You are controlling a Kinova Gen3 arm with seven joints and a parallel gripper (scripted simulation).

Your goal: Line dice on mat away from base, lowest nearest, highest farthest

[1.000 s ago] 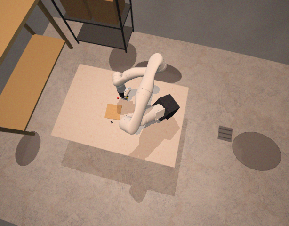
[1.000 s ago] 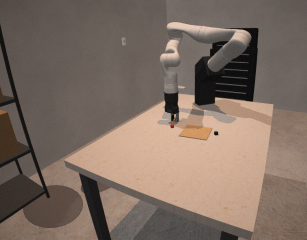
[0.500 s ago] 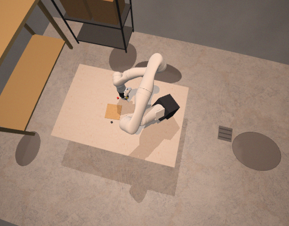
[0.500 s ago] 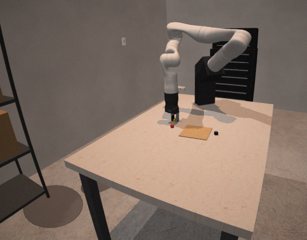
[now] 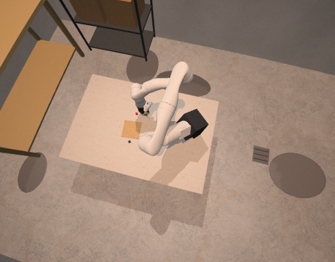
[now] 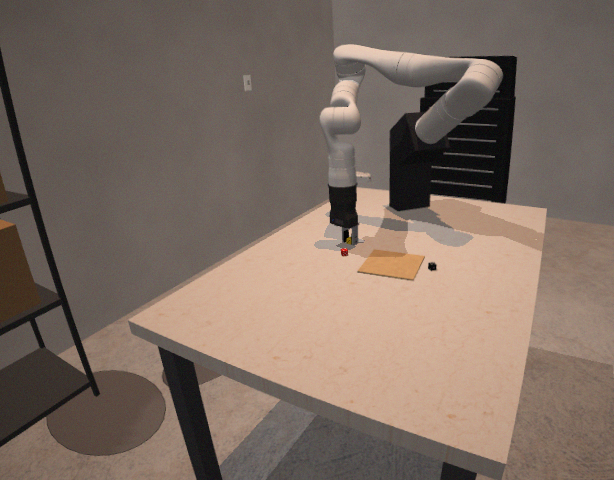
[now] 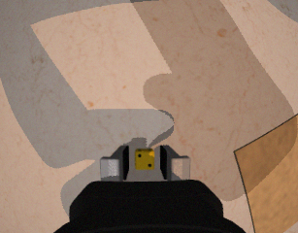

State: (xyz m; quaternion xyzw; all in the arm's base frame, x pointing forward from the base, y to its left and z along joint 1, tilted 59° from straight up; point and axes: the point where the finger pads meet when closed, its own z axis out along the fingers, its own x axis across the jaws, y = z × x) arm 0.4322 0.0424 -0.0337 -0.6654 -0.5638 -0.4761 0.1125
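Observation:
A small yellow die (image 7: 145, 159) sits on the bare table top, between the fingers of my gripper (image 7: 144, 157). The fingers are open and stand low around it, with a narrow gap on each side. In the top and exterior views the gripper (image 6: 349, 239) points straight down over the yellow die (image 6: 348, 240). A red die (image 6: 344, 251) lies on the table just beside the gripper, off the mat. The tan mat (image 6: 391, 264) lies flat with nothing on it. A black die (image 6: 432, 266) rests on the table just past the mat's other side.
The arm's black base block (image 5: 193, 123) stands at the table's edge, with a dark slatted cabinet (image 6: 467, 149) behind it. A metal shelf rack (image 5: 111, 25) and wooden benches (image 5: 27, 93) stand on the floor away from the table.

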